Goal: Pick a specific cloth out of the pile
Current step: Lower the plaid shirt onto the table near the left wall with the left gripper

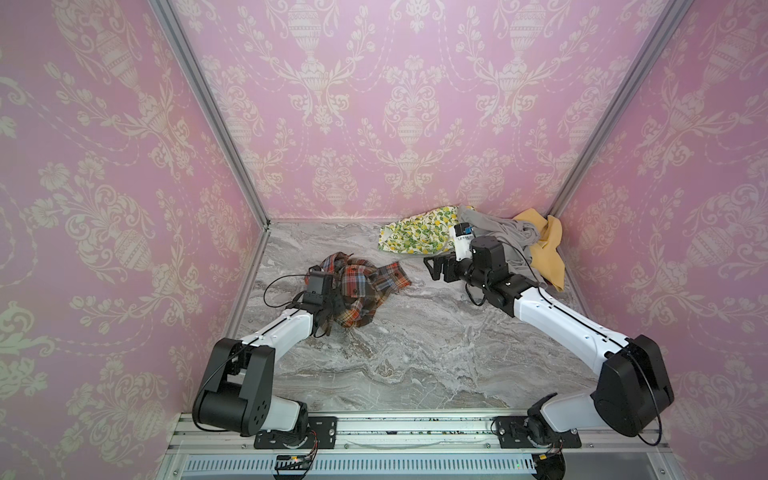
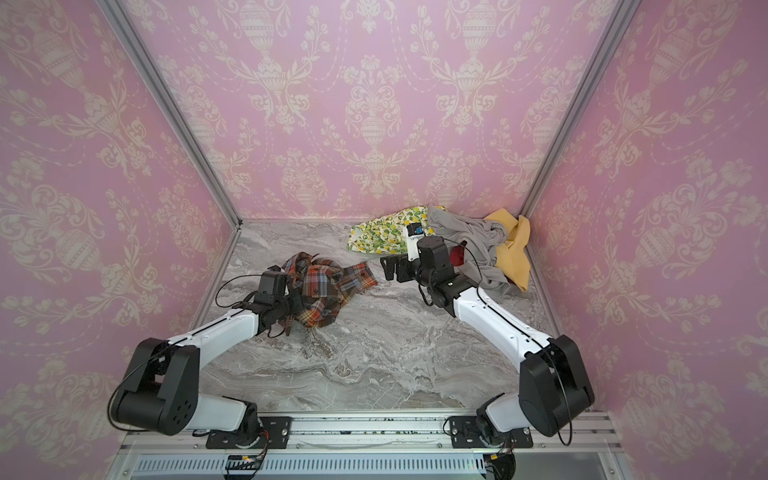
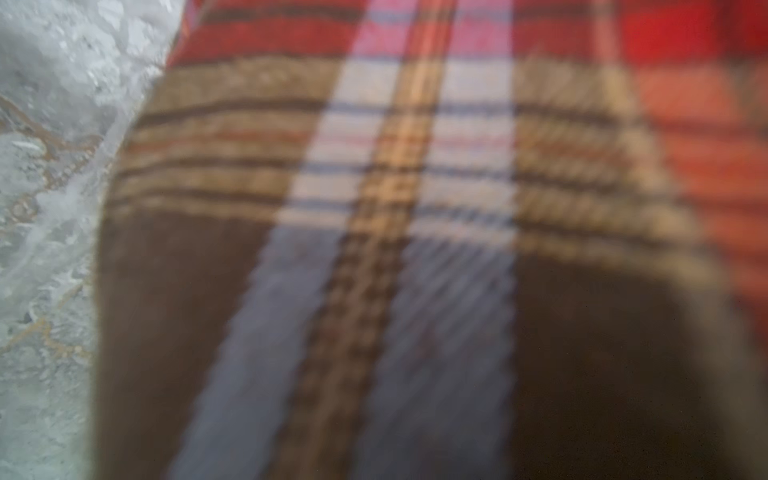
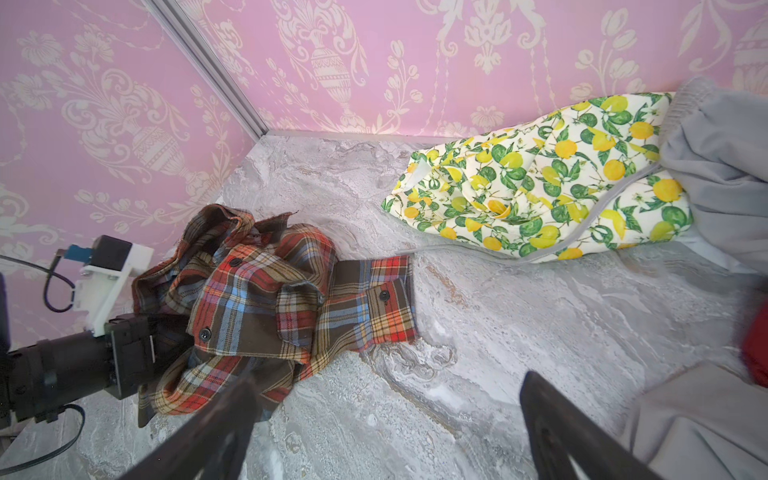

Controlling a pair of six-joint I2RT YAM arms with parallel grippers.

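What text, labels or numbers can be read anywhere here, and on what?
None can be read.
White wrist-camera mount: small dark print, too small to read.
Plaid cloth, lemon-print cloth: patterns only, no lettering.

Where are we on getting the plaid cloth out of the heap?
Done: the brown, red-orange and blue plaid cloth lies on the marble tabletop, clear of the heap of lemon-print, grey and mustard cloths. In hand: the left claw is shut in its folds; the right claw hangs open, empty. Left: probably only letting go.
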